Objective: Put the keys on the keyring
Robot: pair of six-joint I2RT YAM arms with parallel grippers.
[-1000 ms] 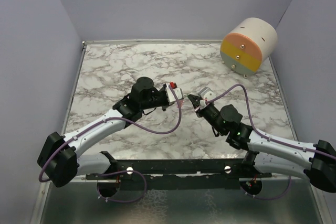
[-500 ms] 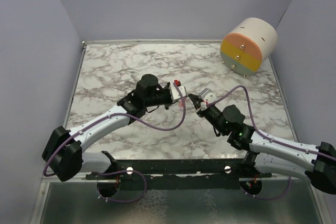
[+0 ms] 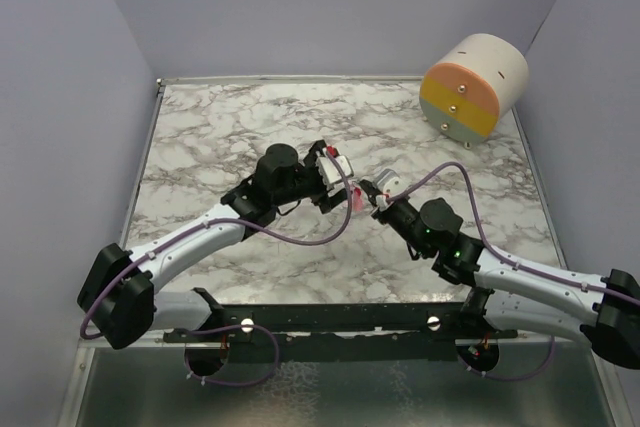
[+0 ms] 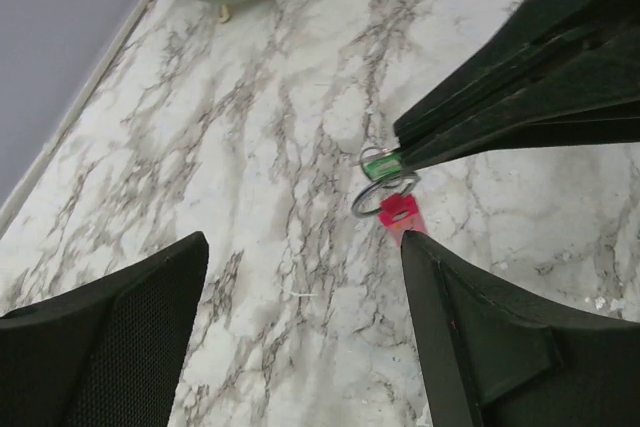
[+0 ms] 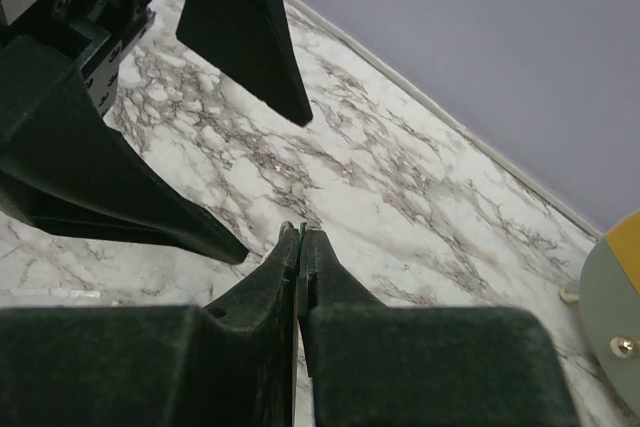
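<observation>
Status: keys gathered at keyring, threading looks close to done

Right hand (image 5: pixel 301 237) is fully closed, pinching the green key (image 4: pixel 379 162) at its tips over the bench (image 4: pixel 250 147). Keyring (image 4: pixel 375 194) hangs at that key's 6 o'clock, touching it. Pink-red key (image 4: pixel 401 213) sits at the ring's 4 o'clock, apparently threaded on. Left hand (image 4: pixel 303 247) stands wide open and empty, flanking the cluster. Whether the green key is on the ring cannot be confirmed. Judged outstanding: that check, then set-down.

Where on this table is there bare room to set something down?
Bare marble: the table's far-left corner beyond the left arm, and the right side between the drum and the right arm. Crowded at centre, where the left gripper and right gripper meet at the keyring.
</observation>
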